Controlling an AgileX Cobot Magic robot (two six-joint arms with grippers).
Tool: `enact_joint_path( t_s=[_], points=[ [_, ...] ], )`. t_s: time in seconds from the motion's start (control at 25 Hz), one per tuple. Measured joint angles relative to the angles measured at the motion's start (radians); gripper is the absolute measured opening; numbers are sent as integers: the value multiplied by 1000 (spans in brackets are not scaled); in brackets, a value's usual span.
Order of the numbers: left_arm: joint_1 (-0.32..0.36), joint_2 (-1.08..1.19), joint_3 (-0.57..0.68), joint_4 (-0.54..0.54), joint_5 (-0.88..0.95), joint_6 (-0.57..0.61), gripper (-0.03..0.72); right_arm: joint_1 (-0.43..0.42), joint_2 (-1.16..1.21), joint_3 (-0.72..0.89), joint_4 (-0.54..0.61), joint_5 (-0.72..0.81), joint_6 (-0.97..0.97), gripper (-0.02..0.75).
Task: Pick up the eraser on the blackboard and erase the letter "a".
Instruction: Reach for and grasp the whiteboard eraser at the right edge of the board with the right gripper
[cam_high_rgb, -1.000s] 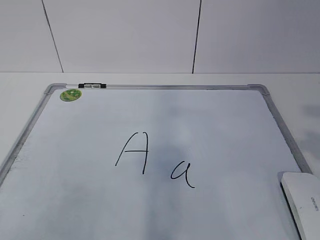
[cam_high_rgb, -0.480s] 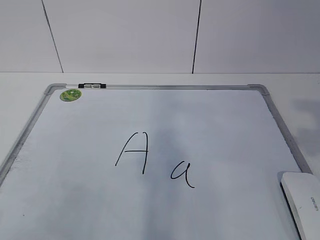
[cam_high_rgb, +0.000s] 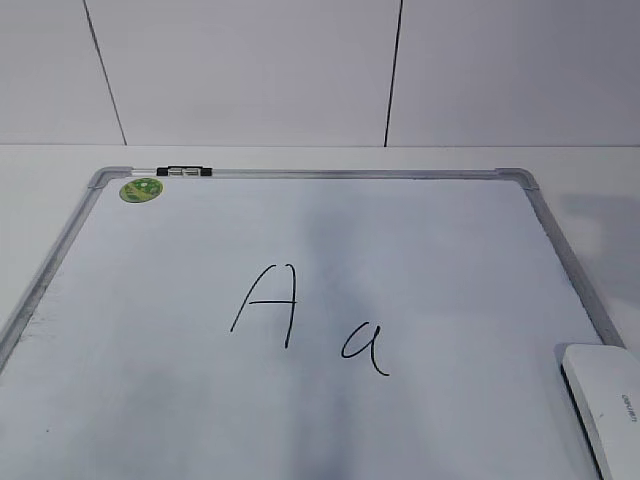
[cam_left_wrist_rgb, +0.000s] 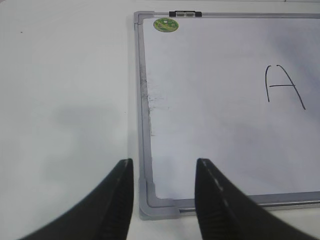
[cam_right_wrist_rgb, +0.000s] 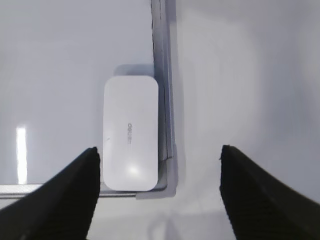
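— What's on your screens right now?

— From the exterior camera I see the blackboard (cam_high_rgb: 450, 240) lying flat on the table (cam_high_rgb: 60, 165), its silver frame running round it. The eraser (cam_high_rgb: 606, 395) sits at about four o'clock on the board, tucked in the near right corner, cut off by the edge of the picture. The letter "a" (cam_high_rgb: 364, 348) is just past the board's middle toward five o'clock, with the capital "A" (cam_high_rgb: 267, 305) beside it at its ten o'clock. A green sticker (cam_high_rgb: 141, 189) and a small black clip (cam_high_rgb: 184, 172) sit up at eleven o'clock on the board.

— And the arms?

— Neither one shows in the exterior camera. On my right wrist camera, the right gripper (cam_right_wrist_rgb: 157, 157) hangs above the eraser (cam_right_wrist_rgb: 131, 133) with its fingers spread wide, holding nothing. The eraser lies against the frame in the board's corner, more toward the left finger (cam_right_wrist_rgb: 60, 195) than centred.

— Left side?

— The left gripper (cam_left_wrist_rgb: 162, 170) has its fingers apart too, empty, above the board's near left corner (cam_left_wrist_rgb: 157, 205). One finger (cam_left_wrist_rgb: 112, 200) is over bare table, the other over the board. The capital "A" (cam_left_wrist_rgb: 284, 92) shows at two o'clock in that view.
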Motion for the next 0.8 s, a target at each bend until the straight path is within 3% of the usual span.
enact_joint_path(
  t_s=[0.8],
  points=[
    [0,0,0,0,0,0,307,4,136,-4,114,68,-2,608]
  ],
)
